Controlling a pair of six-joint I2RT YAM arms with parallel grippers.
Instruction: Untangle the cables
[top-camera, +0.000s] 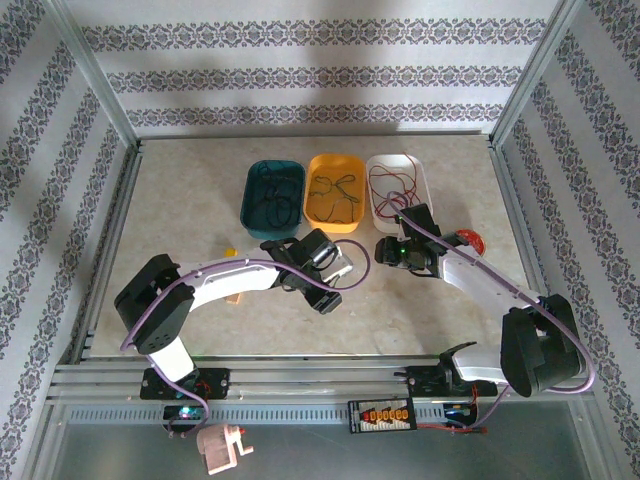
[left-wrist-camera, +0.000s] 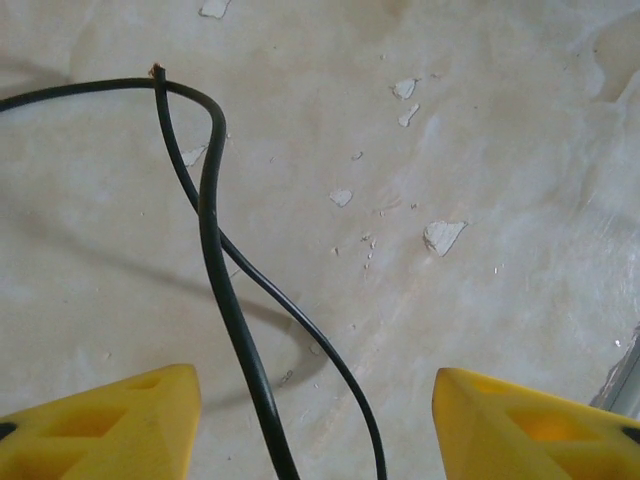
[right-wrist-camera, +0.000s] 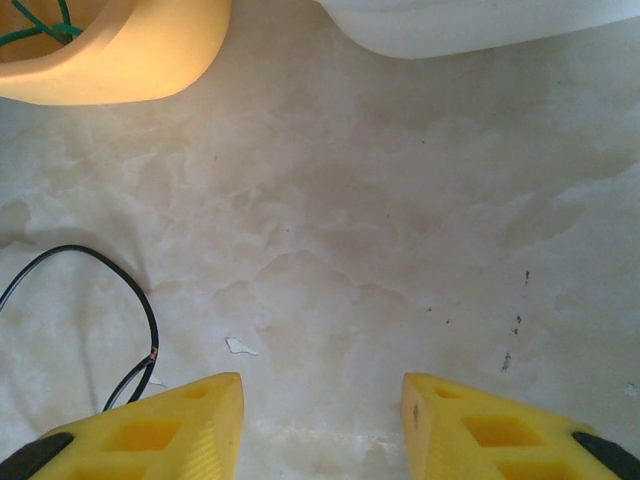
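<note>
Step, as judged: picking black cable (left-wrist-camera: 212, 250), loose on bench, crossing itself between spread left end effector (left-wrist-camera: 315, 405) fingers. Right end effector (right-wrist-camera: 322, 400) spread too, pinching nothing. Other cables in bins (top-camera: 336, 158). Next: lower left, pinch one strand.

Top external: we look from above and behind arm bases, tilted down, far enough back to take in whole table (top-camera: 200, 210).

Left wrist: we sit very near table, facing down past left gripper (left-wrist-camera: 315, 385) onto black cable (left-wrist-camera: 215, 270).

Right wrist: we sit low and near, facing forward past right gripper (right-wrist-camera: 321, 385) toward orange bin (right-wrist-camera: 130, 60) and white bin (right-wrist-camera: 470, 25).

Overlap: both wrist views catch black cable on pale table; top external shares both bins with right wrist.
</note>
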